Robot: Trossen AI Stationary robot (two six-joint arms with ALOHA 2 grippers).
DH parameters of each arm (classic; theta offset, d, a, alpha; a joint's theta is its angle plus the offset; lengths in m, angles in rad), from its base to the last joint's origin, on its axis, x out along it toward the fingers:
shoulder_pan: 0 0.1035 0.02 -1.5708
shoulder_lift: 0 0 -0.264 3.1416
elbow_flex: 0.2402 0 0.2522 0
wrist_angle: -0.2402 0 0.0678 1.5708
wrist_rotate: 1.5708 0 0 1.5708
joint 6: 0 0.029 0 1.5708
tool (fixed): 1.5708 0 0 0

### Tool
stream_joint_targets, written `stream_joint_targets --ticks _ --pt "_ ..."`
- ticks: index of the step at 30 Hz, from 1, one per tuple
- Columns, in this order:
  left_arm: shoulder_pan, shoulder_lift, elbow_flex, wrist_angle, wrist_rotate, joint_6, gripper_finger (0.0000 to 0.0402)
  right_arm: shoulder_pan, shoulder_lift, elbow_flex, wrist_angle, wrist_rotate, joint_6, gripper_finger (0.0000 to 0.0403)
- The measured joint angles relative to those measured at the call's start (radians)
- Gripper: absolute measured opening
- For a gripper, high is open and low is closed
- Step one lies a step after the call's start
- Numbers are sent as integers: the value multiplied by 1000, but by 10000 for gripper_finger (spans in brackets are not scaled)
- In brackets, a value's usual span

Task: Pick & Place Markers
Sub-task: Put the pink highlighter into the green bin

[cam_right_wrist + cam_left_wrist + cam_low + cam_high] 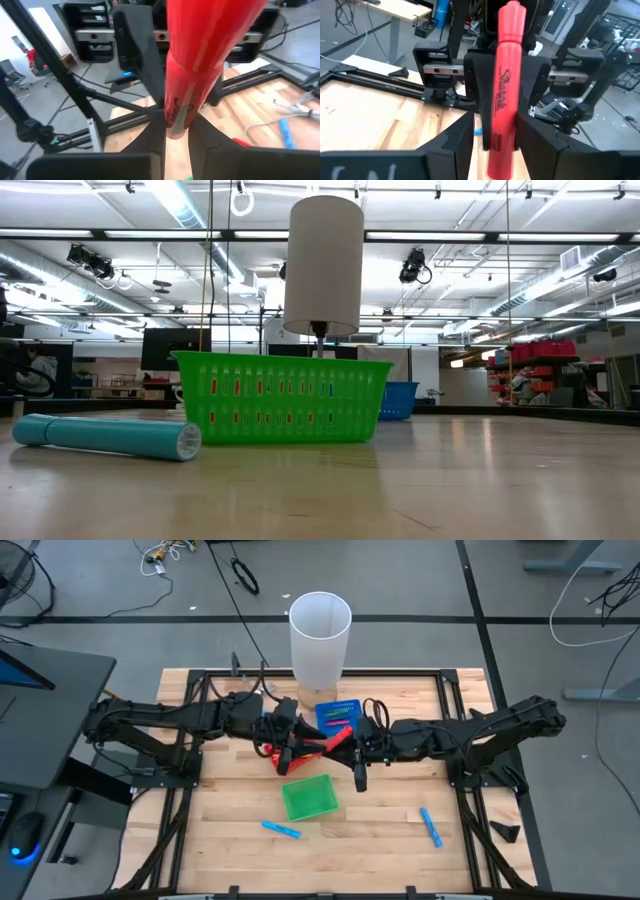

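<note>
Nearest the table's front edge: two light blue markers flat on the wood, one point(281, 829) toward the left arm's side, the other point(431, 827) toward the right's, well apart, neither near a gripper. Just behind the first: green basket point(307, 797), looks empty from above. Next back, mid-table, both arms reaching inward, tips meeting nose to nose. Red marker point(504, 85) held off the table, spanning the two. Long axis roughly along the line from one gripper to the other, a bit slanted in the high view. Right gripper point(176, 131) clamped on one end of it, pads tight against the barrel on both sides. Left gripper point(495, 145) straddling the other end; clamped or loose, cannot tell, sliver of wood showing beside the barrel on one side. Reads as a hand-off, probably. Red basket point(272, 751) right under the left gripper, so left arm nearer to it. Likely needed next: one side letting go, then a short drop into that basket; risk of the marker tipping if released unevenly. Farther back: blue basket point(338, 715), a red marker apparently inside. Farthest: tall white cylinder point(320, 637) at the back edge.
</note>
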Motion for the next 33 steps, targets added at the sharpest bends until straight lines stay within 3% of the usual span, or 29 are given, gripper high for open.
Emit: stream_joint_targets --ticks 15,25,33 --pt "-35 -1 0 3 26 -5 151 -5 34 -1 28 -5 3 40" --pt "-41 -2 0 -5 -19 -9 150 -5 42 -1 66 1 4 40" --pt "-41 -2 0 -5 -32 -7 89 -6 41 -1 52 -8 27 40"
